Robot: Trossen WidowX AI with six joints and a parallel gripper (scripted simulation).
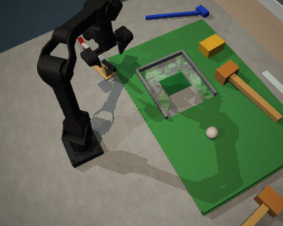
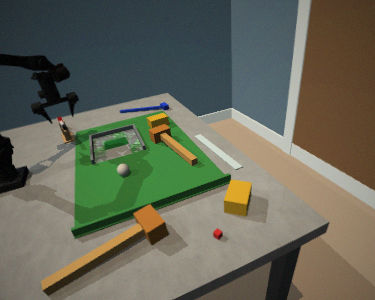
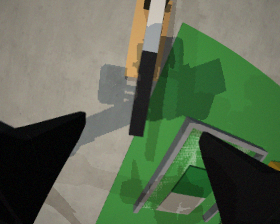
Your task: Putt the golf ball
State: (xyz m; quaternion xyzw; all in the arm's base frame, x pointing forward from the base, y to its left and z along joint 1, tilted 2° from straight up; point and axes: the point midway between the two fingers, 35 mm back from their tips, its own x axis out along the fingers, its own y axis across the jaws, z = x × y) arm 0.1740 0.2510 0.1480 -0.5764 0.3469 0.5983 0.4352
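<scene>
The end effector (image 1: pixel 105 47) hangs with its fingers spread wide and nothing between them, above the red putter (image 3: pixel 151 50), which leans on a small wooden stand (image 1: pixel 105 71) at the mat's 10 o'clock corner in the top view. To take it well, the arm would likely need to drop straight down so the fingers straddle the dark grip, then close squarely without tipping the stand. The golf ball (image 1: pixel 211 132) sits on the green mat (image 1: pixel 232 158), toward 5 o'clock of the grey-walled ramp (image 1: pixel 175 84) with its raised green. Other things lie around: a blue putter (image 1: pixel 176 14) at 12 o'clock, a yellow block (image 1: pixel 211 45), and two wooden mallets (image 1: pixel 247 90), one lying near the ball's line across the tabletop (image 1: pixel 28 188).
</scene>
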